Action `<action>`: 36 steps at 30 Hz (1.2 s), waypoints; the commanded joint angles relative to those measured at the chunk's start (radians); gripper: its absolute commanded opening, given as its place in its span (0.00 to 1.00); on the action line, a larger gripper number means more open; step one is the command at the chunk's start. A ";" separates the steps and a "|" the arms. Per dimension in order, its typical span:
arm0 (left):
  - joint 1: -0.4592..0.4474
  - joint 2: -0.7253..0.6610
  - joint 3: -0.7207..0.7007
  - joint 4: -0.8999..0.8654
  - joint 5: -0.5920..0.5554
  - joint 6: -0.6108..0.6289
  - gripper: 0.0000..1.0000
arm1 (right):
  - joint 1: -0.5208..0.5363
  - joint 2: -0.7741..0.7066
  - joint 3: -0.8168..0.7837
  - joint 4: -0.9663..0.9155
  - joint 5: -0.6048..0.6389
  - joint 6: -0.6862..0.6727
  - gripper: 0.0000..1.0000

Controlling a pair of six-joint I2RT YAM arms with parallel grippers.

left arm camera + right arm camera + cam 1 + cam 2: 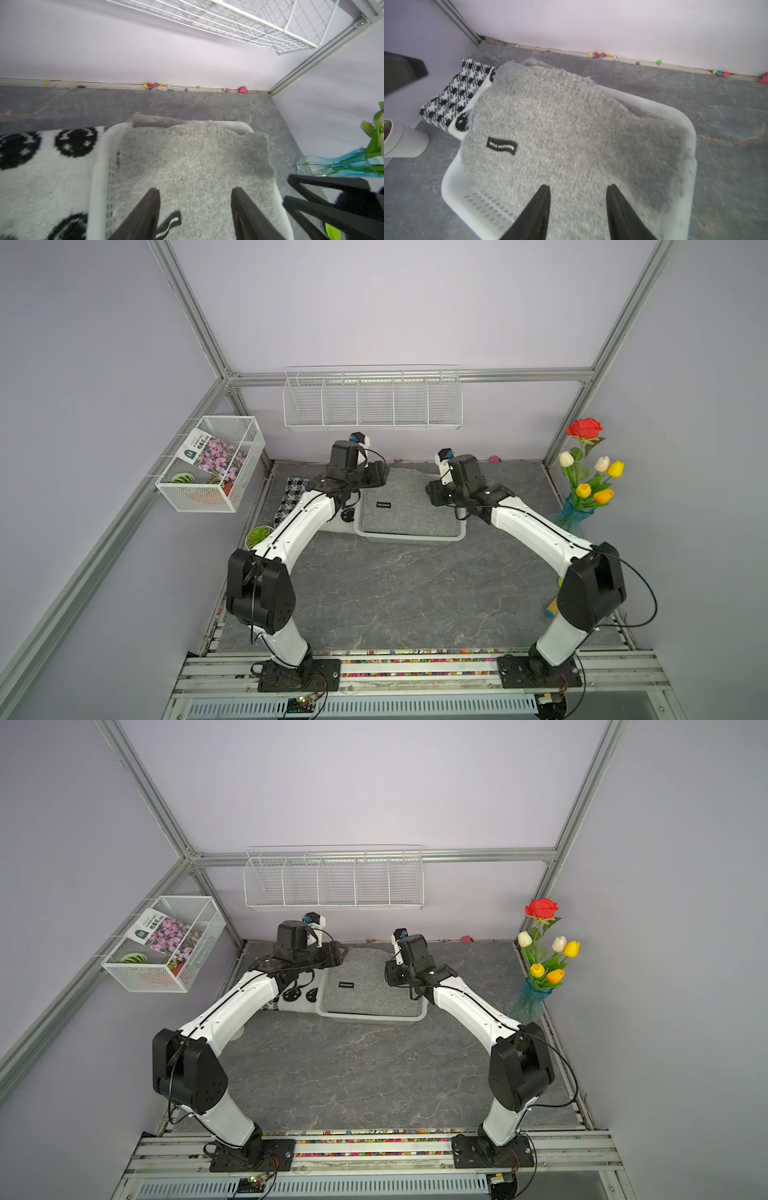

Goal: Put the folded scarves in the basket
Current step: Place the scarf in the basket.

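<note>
The grey folded scarf (409,508) (370,990) (197,162) (560,128) lies inside the whitish plastic basket (409,537) (370,1019) (99,166) (452,191) at the back middle of the table. Its far end rides over the basket's far rim, and a black label (501,145) shows on top. My left gripper (379,477) (338,955) (195,190) hovers open over the scarf's left part, holding nothing. Over the right part my right gripper (432,493) (388,975) (578,187) is also open, with only grey cloth seen below its jaws.
A black-and-white patterned cloth (291,495) (41,166) lies against the basket's left side, with a small potted plant (259,536) in front of it. A blue vase of flowers (579,510) stands at the right. A wire rack (372,400) hangs on the back wall.
</note>
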 commanded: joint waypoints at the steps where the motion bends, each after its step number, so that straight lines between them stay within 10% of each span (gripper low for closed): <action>1: -0.012 0.133 0.077 0.038 0.057 -0.008 0.59 | 0.005 0.094 0.049 0.072 0.005 -0.027 0.49; 14: -0.014 0.425 0.081 0.166 -0.039 -0.015 0.56 | -0.003 0.354 0.137 -0.004 0.107 -0.049 0.47; 36: -0.040 -0.032 -0.154 0.139 -0.093 -0.014 0.59 | 0.002 -0.053 -0.145 0.013 -0.002 0.002 0.51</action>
